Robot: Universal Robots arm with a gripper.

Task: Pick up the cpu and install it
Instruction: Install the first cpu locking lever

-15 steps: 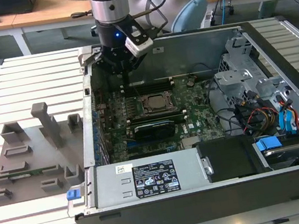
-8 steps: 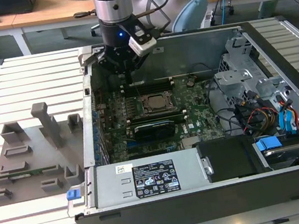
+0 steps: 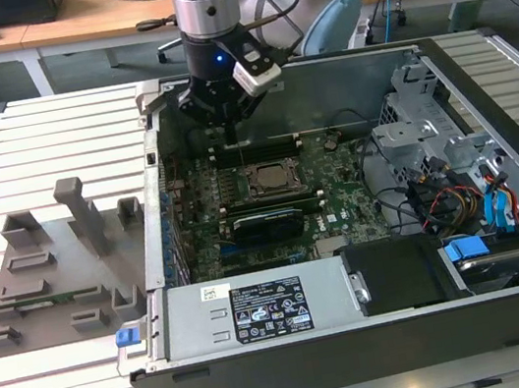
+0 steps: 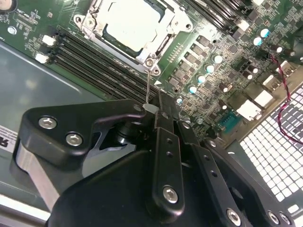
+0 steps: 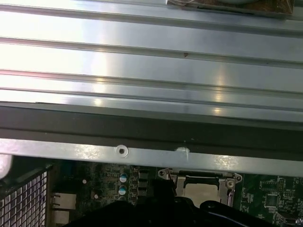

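A workshop with wooden desks along the back wall. In front of them is a table [image 3: 22, 144] made of pale metal slats. An open computer case [image 3: 363, 336] lies flat on it, its insides facing up. To the exterior view's left of the case, a grey plastic fixture [image 3: 64, 276] with upright blocks sits on the slats.

Inside the case is a green circuit board [image 3: 271, 202]. Near the front wall there is a silver power supply box [image 3: 259, 309] with a white label. Bundles of red, blue and black cables [image 3: 470, 199] fill the case at the exterior view's right.

The cpu [image 3: 265, 179] sits in its metal-framed socket [image 3: 248, 192] near the middle of the board. In the second wrist view the cpu [image 4: 130, 23] shows as a pale silver square lying flat inside the socket frame [image 4: 149, 53], with rows of dark memory slots [image 4: 94, 61] just beside it.

The robot arm [image 3: 205, 4] reaches down from above, over the far side of the board. Its black gripper [image 3: 229, 131] hangs just above and beyond the socket, apart from the cpu. In the second wrist view the gripper [image 4: 154, 109] has its fingers pressed together, and a thin pale tip pokes out between them towards the socket's corner. It holds nothing.
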